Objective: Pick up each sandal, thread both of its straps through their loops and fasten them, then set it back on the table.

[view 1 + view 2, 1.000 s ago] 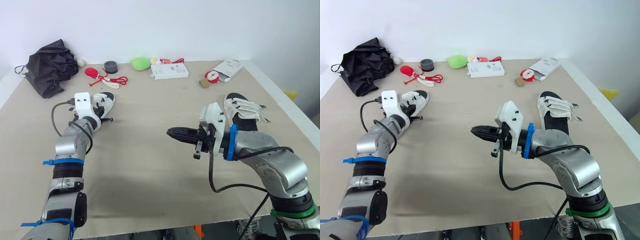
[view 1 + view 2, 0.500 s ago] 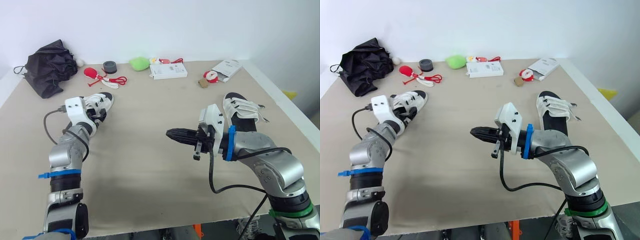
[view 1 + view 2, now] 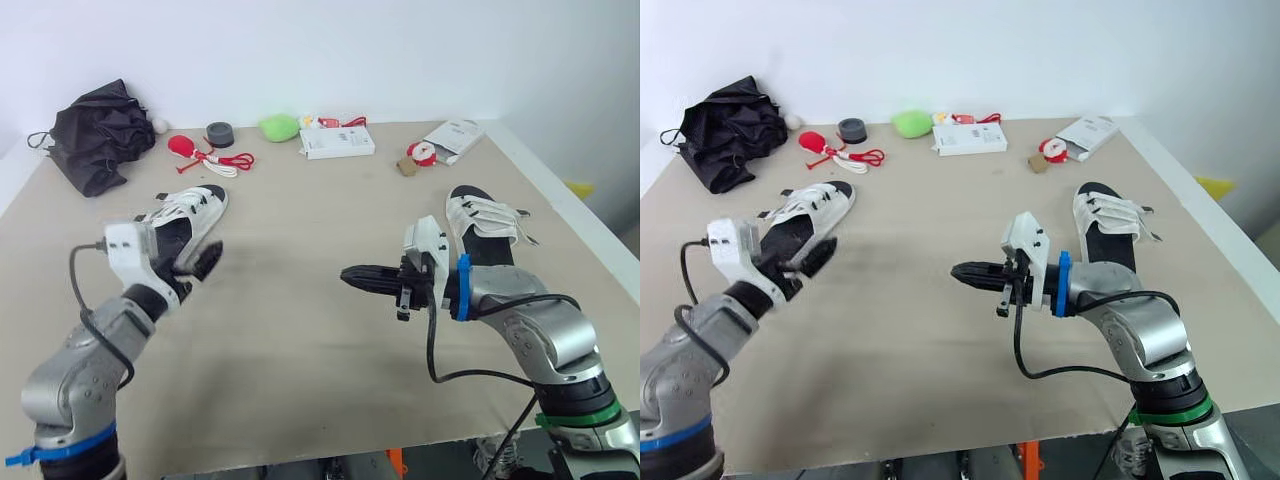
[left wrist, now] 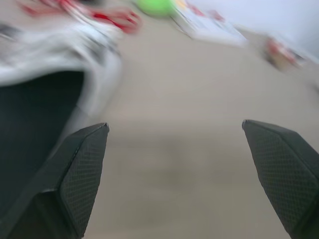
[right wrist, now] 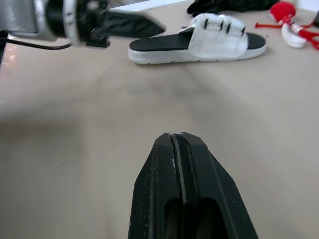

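Observation:
One sandal [image 3: 187, 221] with white straps and a black footbed lies flat on the left of the table. My left gripper [image 3: 194, 263] hovers just short of its heel end, open, with nothing between the fingers [image 4: 82, 169]. The second sandal [image 3: 486, 224] lies on the right side, straps across its top. My right gripper [image 3: 352, 273] is shut and empty, pointing left over the bare middle of the table, to the left of that sandal. The right wrist view looks past the shut fingertips [image 5: 177, 144] to the left sandal [image 5: 199, 40] and my left gripper [image 5: 130, 22].
Along the back edge sit a black bag [image 3: 100, 135], a red corded item [image 3: 190, 147], a dark tape roll [image 3: 221, 133], a green lump [image 3: 281, 126], a white box [image 3: 338, 141] and a white packet [image 3: 455, 138]. The table's right edge [image 3: 575, 225] runs close to the right sandal.
My left gripper has opened, let go of the left sandal and drawn back toward the table's near side. The sandal stays on the table. The right arm has hardly moved.

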{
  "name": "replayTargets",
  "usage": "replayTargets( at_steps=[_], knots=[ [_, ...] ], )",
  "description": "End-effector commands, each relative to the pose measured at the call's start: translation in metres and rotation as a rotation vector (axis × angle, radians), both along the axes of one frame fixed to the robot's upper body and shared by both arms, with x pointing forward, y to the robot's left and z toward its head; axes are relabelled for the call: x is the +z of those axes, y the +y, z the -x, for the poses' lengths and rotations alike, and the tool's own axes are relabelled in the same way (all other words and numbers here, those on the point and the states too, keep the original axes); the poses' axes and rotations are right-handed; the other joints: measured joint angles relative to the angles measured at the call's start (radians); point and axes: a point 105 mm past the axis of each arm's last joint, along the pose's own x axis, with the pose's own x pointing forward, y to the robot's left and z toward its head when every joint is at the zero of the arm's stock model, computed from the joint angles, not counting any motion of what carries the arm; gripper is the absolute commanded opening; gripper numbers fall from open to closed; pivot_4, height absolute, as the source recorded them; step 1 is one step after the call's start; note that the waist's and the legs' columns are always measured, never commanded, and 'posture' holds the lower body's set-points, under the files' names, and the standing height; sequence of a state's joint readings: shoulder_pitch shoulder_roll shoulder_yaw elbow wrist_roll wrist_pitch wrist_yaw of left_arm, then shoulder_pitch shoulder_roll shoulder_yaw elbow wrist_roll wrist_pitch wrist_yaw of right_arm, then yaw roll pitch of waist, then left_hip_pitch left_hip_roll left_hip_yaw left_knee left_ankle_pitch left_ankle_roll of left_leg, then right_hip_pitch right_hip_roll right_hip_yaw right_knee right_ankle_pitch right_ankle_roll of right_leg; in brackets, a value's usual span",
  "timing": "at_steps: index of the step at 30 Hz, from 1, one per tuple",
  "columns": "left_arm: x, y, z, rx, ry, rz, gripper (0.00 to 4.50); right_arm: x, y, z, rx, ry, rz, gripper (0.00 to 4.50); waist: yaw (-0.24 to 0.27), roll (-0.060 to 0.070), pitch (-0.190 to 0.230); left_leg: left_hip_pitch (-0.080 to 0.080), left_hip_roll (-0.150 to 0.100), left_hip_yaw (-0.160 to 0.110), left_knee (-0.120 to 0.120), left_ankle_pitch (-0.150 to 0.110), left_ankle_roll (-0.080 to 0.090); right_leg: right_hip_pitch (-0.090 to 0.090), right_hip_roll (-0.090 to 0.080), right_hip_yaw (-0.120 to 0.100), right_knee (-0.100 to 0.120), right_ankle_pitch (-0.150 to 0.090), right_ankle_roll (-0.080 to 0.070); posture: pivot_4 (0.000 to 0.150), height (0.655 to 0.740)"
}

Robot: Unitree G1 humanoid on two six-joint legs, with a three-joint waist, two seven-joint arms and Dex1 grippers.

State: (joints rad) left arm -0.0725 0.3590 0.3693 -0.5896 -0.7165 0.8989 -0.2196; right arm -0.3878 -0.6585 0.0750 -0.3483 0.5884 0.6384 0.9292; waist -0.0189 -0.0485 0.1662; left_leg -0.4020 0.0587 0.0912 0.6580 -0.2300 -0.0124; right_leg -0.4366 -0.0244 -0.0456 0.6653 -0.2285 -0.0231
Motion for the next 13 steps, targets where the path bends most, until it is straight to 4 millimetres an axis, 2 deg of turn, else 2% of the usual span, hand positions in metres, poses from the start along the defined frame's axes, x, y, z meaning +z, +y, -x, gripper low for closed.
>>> replayTargets(
  at_steps=[1, 4, 7, 10, 13],
  knots=[
    [-0.031, -0.003, 0.026, -0.097, 0.017, -0.152, 4.42, -0.006, -0.009, 0.015, -0.024, 0.014, -0.013, 0.00, 0.000, 0.001, 0.000, 0.001, 0.000, 0.000, -0.001, 0.000, 0.000, 0.000, 0.000, 0.000, 0.000, -0.001, -0.001, 0.150, 0.7400],
    [-0.051, 0.000, 0.046, -0.153, 0.040, -0.158, 4.42, -0.019, -0.023, 0.021, -0.115, 0.042, -0.006, 0.00, 0.003, 0.001, 0.000, 0.001, 0.000, 0.001, -0.003, 0.000, 0.000, -0.001, -0.001, 0.000, 0.000, -0.002, -0.003, 0.150, 0.7400],
    [-0.065, 0.000, 0.062, -0.215, 0.051, -0.177, 4.42, -0.044, -0.037, 0.031, -0.185, 0.083, 0.067, 0.00, 0.009, 0.001, -0.001, 0.001, 0.000, 0.000, -0.002, 0.000, 0.001, -0.001, -0.001, 0.000, 0.000, -0.002, -0.003, 0.150, 0.7400],
    [-0.070, -0.002, 0.060, -0.223, 0.045, -0.180, 4.42, -0.052, -0.048, 0.031, -0.259, 0.105, 0.059, 0.00, 0.020, 0.002, -0.001, 0.003, 0.000, 0.000, -0.002, 0.001, 0.001, 0.000, -0.001, 0.000, -0.001, -0.004, -0.006, 0.150, 0.7400],
    [-0.065, -0.007, 0.051, -0.231, 0.005, -0.163, 4.42, -0.053, -0.053, 0.024, -0.320, 0.105, 0.036, 0.00, 0.021, 0.003, -0.001, 0.003, -0.001, -0.001, -0.002, 0.001, 0.002, 0.000, 0.000, 0.000, -0.001, -0.003, -0.005, 0.150, 0.7400]
  ],
)
